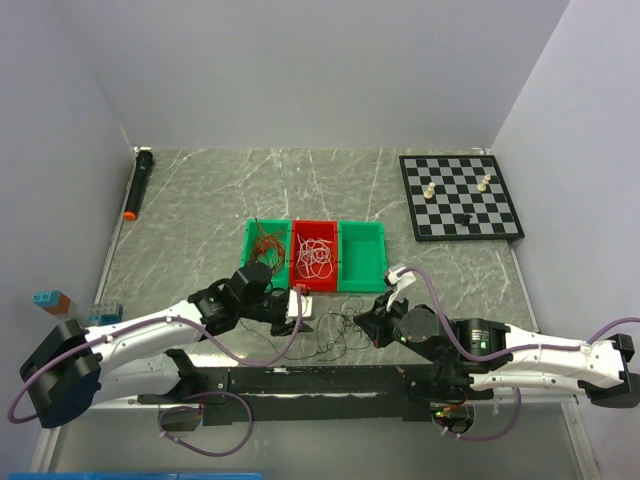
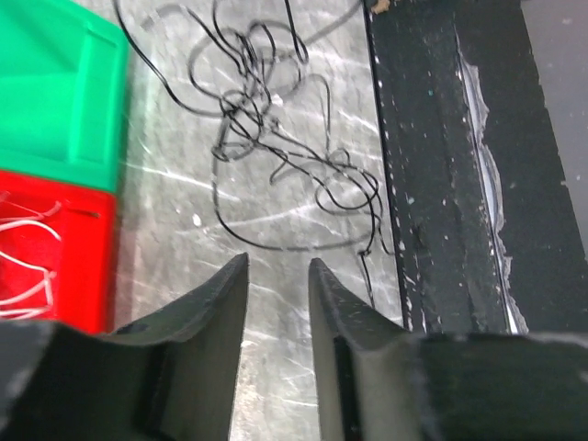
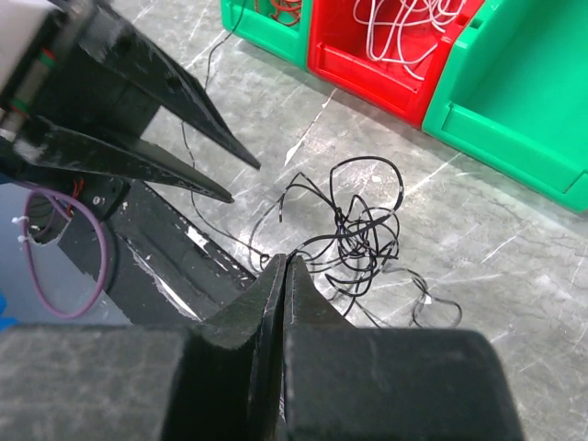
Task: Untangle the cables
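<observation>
While the grey table (image 1: 200, 210) holds three bins (image 1: 362, 262), the left gripper (image 2: 276, 262) stands a little open with nothing in it. The right gripper (image 3: 283, 259) is squeezed tight beside the black cables (image 3: 363, 230) lying between them; I cannot tell if it pinches one.

Black cables (image 1: 335, 330) lie tangled on table (image 1: 200, 190); white cables (image 1: 315, 255), brown cables (image 1: 266, 243) in separate bins (image 1: 315, 224).

Three bins (image 1: 362, 262), three cable bundles (image 3: 360, 230), one chessboard (image 1: 447, 178), perhaps four pieces (image 1: 429, 190)
</observation>
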Robot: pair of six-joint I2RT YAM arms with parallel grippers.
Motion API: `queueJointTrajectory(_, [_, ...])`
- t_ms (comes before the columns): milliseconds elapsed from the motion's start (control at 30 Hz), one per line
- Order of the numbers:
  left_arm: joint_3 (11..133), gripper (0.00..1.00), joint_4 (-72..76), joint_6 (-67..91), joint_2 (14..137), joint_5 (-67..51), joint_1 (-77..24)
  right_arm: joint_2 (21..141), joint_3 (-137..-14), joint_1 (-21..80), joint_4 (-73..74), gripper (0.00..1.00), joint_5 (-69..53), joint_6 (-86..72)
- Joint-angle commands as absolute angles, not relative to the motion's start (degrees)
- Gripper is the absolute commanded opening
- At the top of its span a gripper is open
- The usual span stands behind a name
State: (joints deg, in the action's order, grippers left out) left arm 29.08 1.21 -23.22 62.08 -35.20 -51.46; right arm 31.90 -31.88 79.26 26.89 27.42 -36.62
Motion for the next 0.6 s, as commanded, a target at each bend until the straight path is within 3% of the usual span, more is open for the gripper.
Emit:
queueJointTrajectory(0, [27.9, 0.36, 5.4, -22.2, 61.7, -36.6, -51.7, 31.6, -34.5, 79.6, 26.0, 0.0, 28.5, -37.1])
queueJointTrajectory(67, [27.7, 0.44, 8.6, -19.3, 62.0, -34.9, -51.8, 31.5, -34.2, 79.6, 25.1, 0.0, 27.6, -36.6])
queueJointTrajectory(133, [27.6, 0.77, 12.0, -14.9, 62.4, -31.8, -51.8, 31.1, -33.9, 79.6, 24.4, 0.0, 27.2, -36.5])
queueJointTrajectory(167, [27.6, 0.82, 13.4, -12.9, 62.7, -30.3, -51.8, 31.0, -33.9, 79.6, 24.3, 0.0, 27.2, -36.4])
queueJointTrajectory(333, [28.1, 0.87, 16.3, -7.7, 64.3, -28.8, -51.7, 31.5, -33.8, 79.6, 23.0, 0.0, 25.8, -35.3])
queueJointTrajectory(567, [27.8, 0.81, 17.3, -8.3, 68.7, -35.2, -52.6, 31.0, -34.1, 79.7, 21.9, 0.0, 25.0, -34.7])
